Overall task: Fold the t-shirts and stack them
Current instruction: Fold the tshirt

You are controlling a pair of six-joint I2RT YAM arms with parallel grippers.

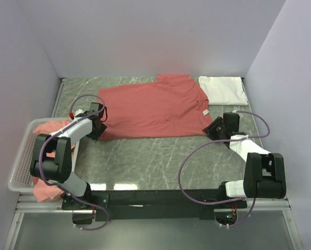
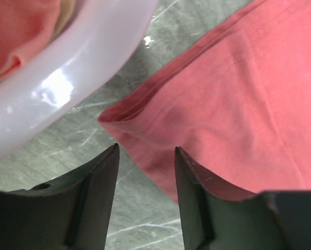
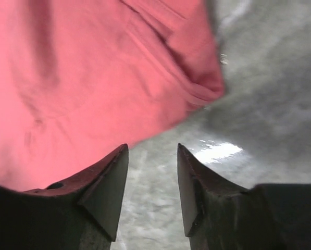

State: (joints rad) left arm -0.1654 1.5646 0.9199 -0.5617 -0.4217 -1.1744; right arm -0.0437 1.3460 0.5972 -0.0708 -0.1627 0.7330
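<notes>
Above the arms, the top external camera is showing a salmon t-shirt [image 1: 155, 107] lying spread flat on the marble table [image 1: 145, 156]. A folded white t-shirt [image 1: 223, 89] is resting just beside its far right corner, and other salmon shirts [image 1: 45, 191] are spilling from the white basket [image 1: 21, 166] at the left. The left gripper [image 1: 99, 128] is hovering at the spread shirt's near-left corner, the right gripper [image 1: 214, 128] at its near-right corner.

From the left wrist, the jaws are standing apart and gripping nothing. The hem corner is lying just ahead of the fingers [image 2: 100, 172], with one finger overlapping the cloth edge and the basket rim close by.

From the right wrist, the jaws are likewise standing released and empty. Bare table is showing between the fingers [image 3: 111, 182], and the shirt's edge is lying just ahead.

As I judge it, a pincer closing short would be pinching only table. Uneven catches would skew the fold, and the left arm could nudge the basket.
</notes>
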